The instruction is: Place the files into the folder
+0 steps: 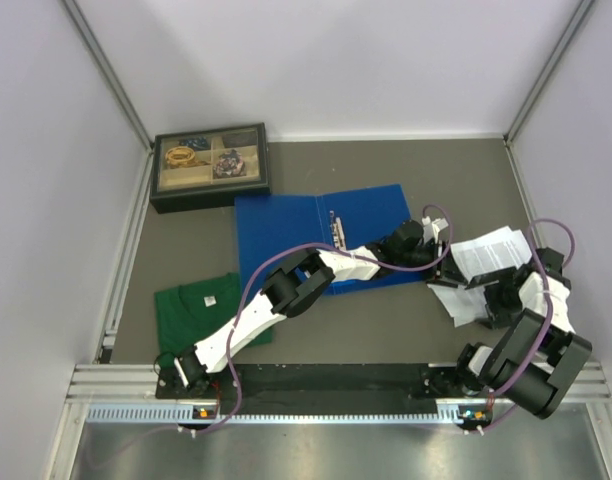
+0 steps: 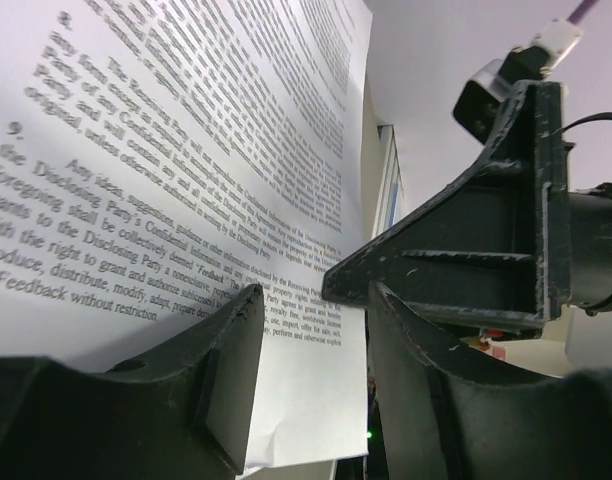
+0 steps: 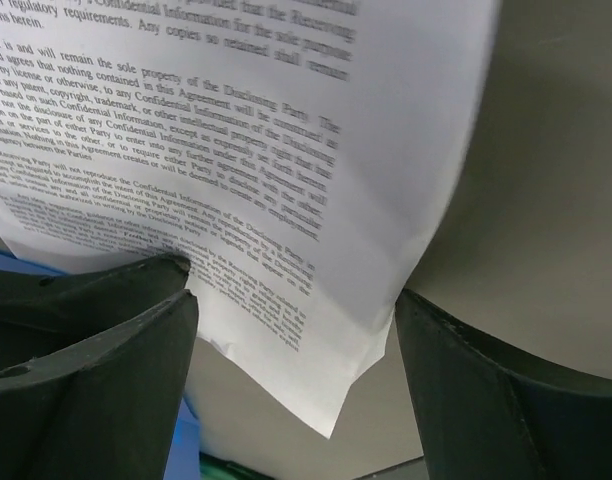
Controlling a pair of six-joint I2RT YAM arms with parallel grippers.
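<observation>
Straddling the files with left pincer and right pincer, both gaping, unclamped; just right of open folder.

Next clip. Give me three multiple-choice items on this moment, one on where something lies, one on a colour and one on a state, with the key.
1. Where does the green shirt lie?
A. Near left part of the table
B. Far right corner
C. Dead centre

2. What colour is the folder?
A. Red
B. Blue
C. Black

3. How is the folder now?
A. Closed flat
B. Standing on edge
C. Lying open

Key:
1 A: the top view shows the shirt at the near left, close to the left arm's base.
2 B: both covers are bright blue.
3 C: the covers are spread flat, with the metal rings bare along the spine.
</observation>
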